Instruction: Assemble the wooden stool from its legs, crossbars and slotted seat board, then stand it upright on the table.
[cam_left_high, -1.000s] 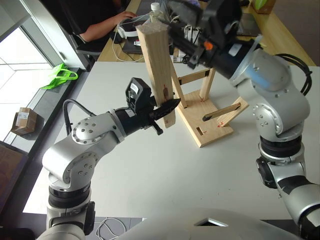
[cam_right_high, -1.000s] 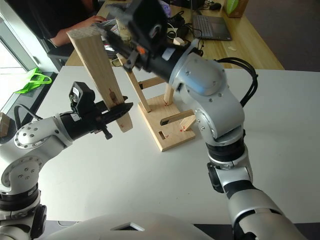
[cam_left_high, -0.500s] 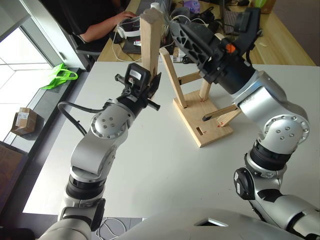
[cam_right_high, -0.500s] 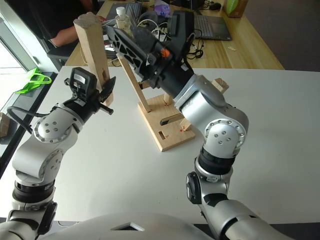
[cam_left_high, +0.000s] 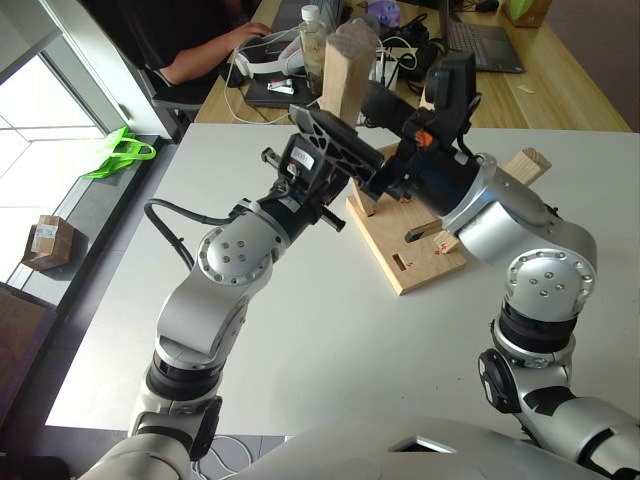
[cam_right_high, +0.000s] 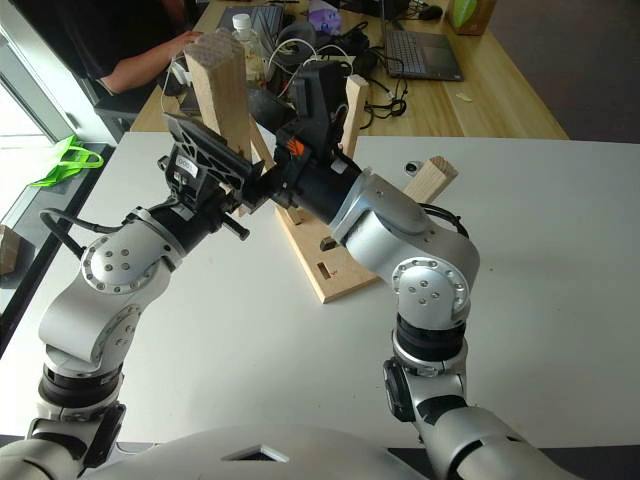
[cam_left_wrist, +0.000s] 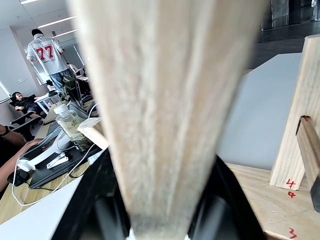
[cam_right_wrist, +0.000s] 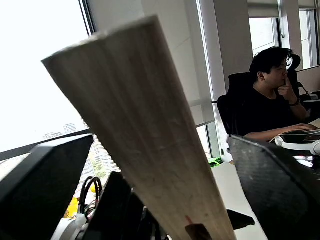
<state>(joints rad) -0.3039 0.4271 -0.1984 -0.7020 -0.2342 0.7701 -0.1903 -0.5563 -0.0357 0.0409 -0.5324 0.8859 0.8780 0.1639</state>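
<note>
The wooden leg (cam_left_high: 347, 75), a thick block, was held up in the air with its cut end uppermost, over the far-left corner of the seat board (cam_left_high: 425, 270). The left gripper (cam_left_wrist: 162, 200) clamped the leg's lower part, its fingers (cam_left_wrist: 97, 200) pressed against two opposite faces. The right gripper (cam_right_wrist: 160, 140) reached in from the other side, and its fingers (cam_right_wrist: 280, 190) were spread wide around the same leg, with daylight between the wood and one of them. The seat board lay flat on the white worktop (cam_left_high: 330, 330), slots facing up. An upright leg (cam_left_wrist: 297, 115) stood on the board, and a crossbar (cam_left_high: 432, 226) ran low above it. Behind the right arm, the end of a tilted leg (cam_left_high: 525, 165) stuck up. Beyond the worktop stood a wooden desk (cam_left_high: 560, 80) carrying a bottle (cam_left_high: 312, 30).
</note>
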